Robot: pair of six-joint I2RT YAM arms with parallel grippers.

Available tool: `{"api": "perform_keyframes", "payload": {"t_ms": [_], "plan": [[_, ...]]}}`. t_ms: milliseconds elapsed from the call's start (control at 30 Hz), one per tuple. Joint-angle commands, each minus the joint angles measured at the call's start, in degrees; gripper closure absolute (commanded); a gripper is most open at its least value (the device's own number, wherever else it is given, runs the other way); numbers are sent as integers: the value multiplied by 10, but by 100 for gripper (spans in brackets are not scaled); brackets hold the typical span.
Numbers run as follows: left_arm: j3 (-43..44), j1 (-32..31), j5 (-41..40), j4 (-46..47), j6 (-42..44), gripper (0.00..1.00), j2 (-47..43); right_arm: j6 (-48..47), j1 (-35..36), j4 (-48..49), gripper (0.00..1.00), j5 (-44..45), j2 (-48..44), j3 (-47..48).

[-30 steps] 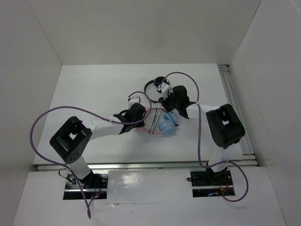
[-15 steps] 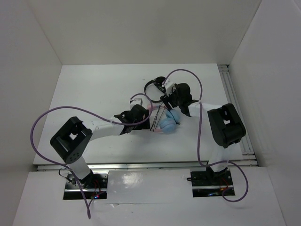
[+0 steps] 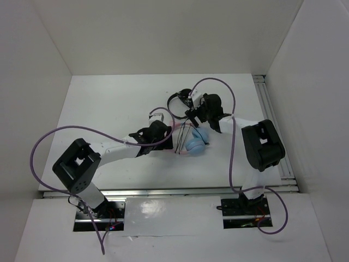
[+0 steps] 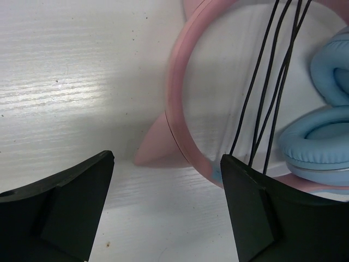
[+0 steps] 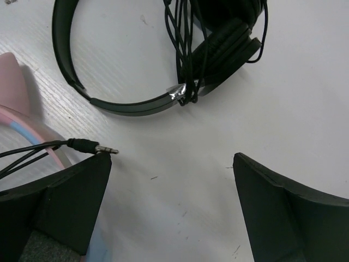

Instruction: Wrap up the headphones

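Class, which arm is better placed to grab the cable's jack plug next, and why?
Right: the silver-tipped black jack plug lies beside the open right gripper; the open left gripper faces the pink headband.

Two headsets on the tabletop (image 3: pixel 103 103), with an arm reaching in from each side.
The headphones (image 3: pixel 194 144) lie around the middle of the tabletop, earcups at the near right of the headband's loop, and the cable (image 4: pixel 267 103) crosses that loop in several strands. The left arm's fingers (image 4: pixel 60 213) stand at their left, with part of the headband between them. The right arm's fingers (image 5: pixel 60 207) stand just beyond, the cable's plug (image 5: pixel 101 148) beside one finger. A smaller headset (image 3: pixel 175 100) lies farther back, apart.
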Motion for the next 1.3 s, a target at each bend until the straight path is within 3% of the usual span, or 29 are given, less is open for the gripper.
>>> {"api": "perform_keyframes", "payload": {"t_ms": [0, 367, 400, 433, 633, 733, 1000, 1167, 1267], "plan": [[-2, 2, 5, 3, -1, 7, -29, -6, -18, -25, 0, 11, 8, 37], [-18, 2, -1, -12, -1, 7, -88, 11, -18, -47, 0, 67, 23, 70], [-18, 2, -7, -20, -1, 7, -95, 17, -18, -61, 0, 90, 23, 76], [-18, 2, -12, -29, -1, 1, -102, 27, -24, -68, 0, 102, 23, 81], [42, 2, -78, -159, -7, 1, -183, 140, -60, -110, 0, 246, -8, 125], [67, 2, -114, -238, -7, 1, -238, 218, -67, -140, 0, 296, -76, 143], [211, 2, -142, -467, 41, 1, -409, 395, 14, -366, 0, 204, -346, 127], [267, 2, -69, -547, 98, 1, -481, 455, 58, -439, 0, 76, -581, 54], [286, 2, -62, -604, 97, 1, -530, 510, 65, -524, 0, 68, -663, 57]]}}
